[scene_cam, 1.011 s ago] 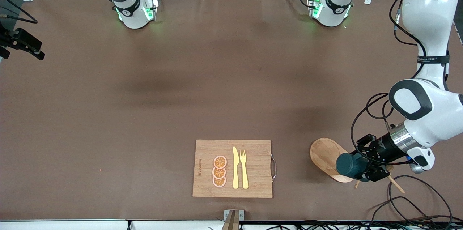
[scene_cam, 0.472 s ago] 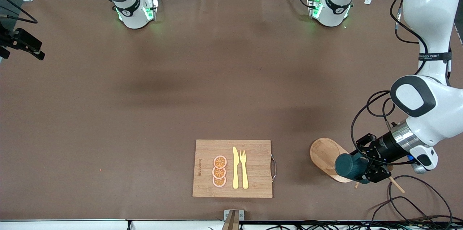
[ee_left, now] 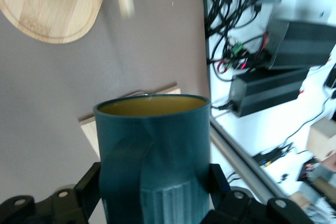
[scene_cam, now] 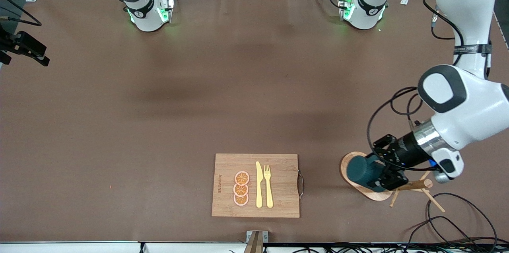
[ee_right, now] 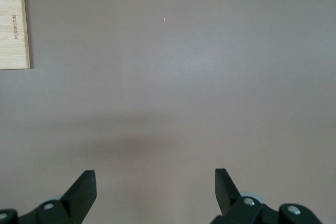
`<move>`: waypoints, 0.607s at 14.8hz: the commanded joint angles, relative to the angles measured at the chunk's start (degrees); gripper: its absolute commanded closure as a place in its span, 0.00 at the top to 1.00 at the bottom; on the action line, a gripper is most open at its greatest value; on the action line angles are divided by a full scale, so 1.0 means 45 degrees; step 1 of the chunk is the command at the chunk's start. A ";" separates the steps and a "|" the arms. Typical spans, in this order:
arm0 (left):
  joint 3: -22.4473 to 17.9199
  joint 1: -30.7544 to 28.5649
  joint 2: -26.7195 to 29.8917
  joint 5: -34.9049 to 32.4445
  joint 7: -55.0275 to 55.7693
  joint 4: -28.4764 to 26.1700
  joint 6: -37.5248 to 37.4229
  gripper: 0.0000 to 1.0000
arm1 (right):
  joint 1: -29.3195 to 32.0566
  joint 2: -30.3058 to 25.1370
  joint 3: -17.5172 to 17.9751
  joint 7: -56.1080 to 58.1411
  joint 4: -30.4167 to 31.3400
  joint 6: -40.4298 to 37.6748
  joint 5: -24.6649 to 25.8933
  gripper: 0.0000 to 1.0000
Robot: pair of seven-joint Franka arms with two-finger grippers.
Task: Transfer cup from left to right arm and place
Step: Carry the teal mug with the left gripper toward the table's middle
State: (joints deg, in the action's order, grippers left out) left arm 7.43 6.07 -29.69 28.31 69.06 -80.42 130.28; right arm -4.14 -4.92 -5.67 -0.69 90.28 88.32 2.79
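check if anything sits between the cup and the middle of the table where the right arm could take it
Nothing visible does. The left gripper holds the cup over the oval wooden board. Toward the table's middle lies bare brown cloth; the cutting board with its knife and fork lies nearer the front camera. The right gripper waits, jaws open.

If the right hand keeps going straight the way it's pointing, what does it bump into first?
Probably just the bare brown table. The right hand is open and points down at it, with nothing in between. The wooden cutting board sits off to one side.
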 commanded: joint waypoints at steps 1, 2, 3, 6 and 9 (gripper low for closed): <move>-0.0088 0.1206 0.0445 -0.1733 0.1327 -0.0312 -0.0046 0.74 | 0.0040 -0.0294 0.0049 0.0056 0.0405 0.0177 0.0123 1.00; -0.0088 0.1655 0.0426 -0.2281 0.1738 -0.0293 -0.0046 0.73 | 0.0059 -0.0294 0.0049 0.0056 0.0405 0.0177 0.0123 1.00; -0.0088 0.2162 0.0425 -0.2770 0.2013 -0.0293 -0.0046 0.73 | 0.0079 -0.0294 0.0049 0.0056 0.0405 0.0177 0.0123 1.00; -0.0107 0.3803 0.0270 -0.5168 0.3124 -0.0273 0.0013 0.71 | 0.0099 -0.0294 0.0049 0.0056 0.0425 0.0197 0.0123 1.00; -0.0088 0.5541 -0.0275 -0.8274 0.4609 -0.0254 0.0111 0.71 | 0.0099 -0.0294 0.0049 0.0056 0.0425 0.0197 0.0123 1.00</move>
State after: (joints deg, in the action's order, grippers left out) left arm 7.78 26.63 -29.76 -2.09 86.55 -81.40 130.30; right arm -4.07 -4.92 -5.78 -0.69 90.67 88.45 2.79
